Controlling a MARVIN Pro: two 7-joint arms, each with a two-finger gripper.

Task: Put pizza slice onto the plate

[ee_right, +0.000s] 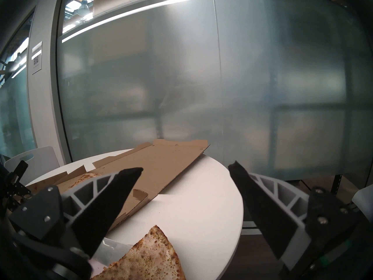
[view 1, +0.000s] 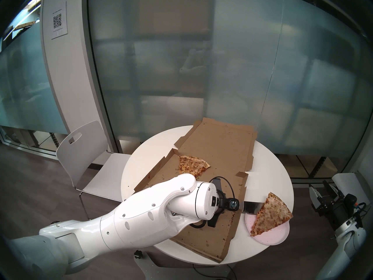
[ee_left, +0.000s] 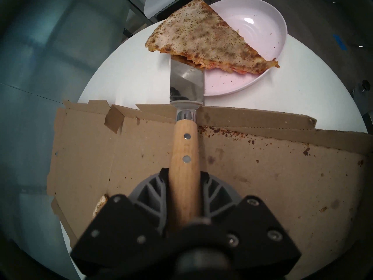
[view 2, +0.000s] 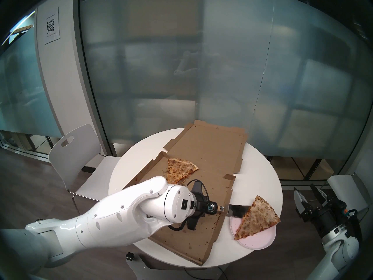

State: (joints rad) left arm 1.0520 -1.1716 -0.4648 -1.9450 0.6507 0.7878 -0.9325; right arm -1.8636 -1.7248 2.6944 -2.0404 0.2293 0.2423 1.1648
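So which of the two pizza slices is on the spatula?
The paler pizza slice over the pink plate, resting on the spatula. The darker slice lies in the pizza box.

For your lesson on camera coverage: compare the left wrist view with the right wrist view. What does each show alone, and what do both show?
Only the left wrist view shows the left end effector shut on the spatula by its wooden handle, and the plate's far rim. Only the right wrist view shows the open right end effector. Both show the pizza slice, pizza box, white table and a white chair.
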